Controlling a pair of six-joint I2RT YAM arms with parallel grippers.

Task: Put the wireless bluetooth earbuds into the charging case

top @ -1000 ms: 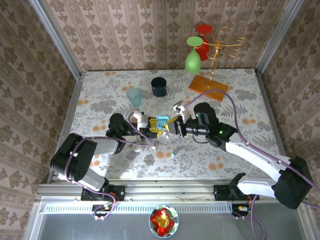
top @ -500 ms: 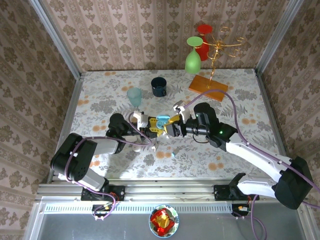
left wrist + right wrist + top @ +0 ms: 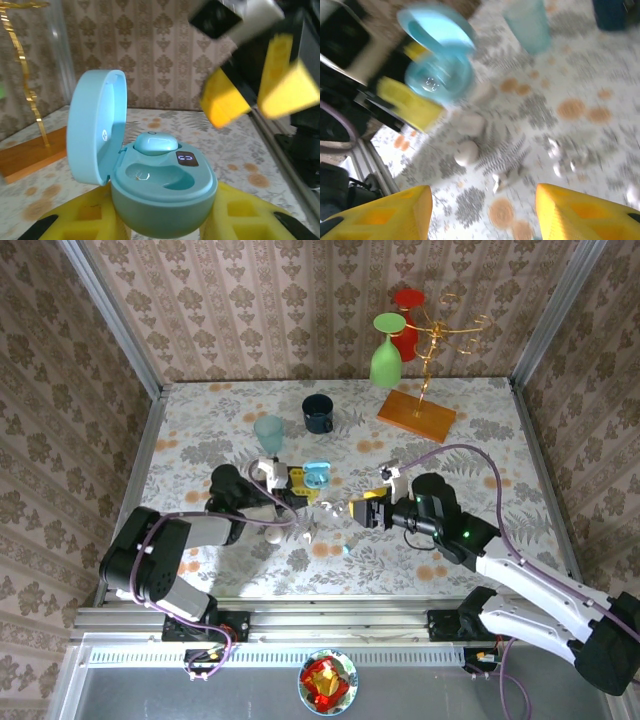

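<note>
Over table [image 3: 480, 440], left hand [image 3: 308, 486] level, clasping case [image 3: 165, 200]

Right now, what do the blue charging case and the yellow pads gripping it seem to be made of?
The charging case: smooth moulded plastic, pale blue, satin; soft even highlights on its open lid. The yellow pads of the left pincer: matte, probably printed plastic or firm foam; dull surface with square recesses.

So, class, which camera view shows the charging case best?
The left wrist view: the charging case is close and sharp, lid open, inside visible. The right wrist view shows it blurred; the top view shows it tiny.
</note>
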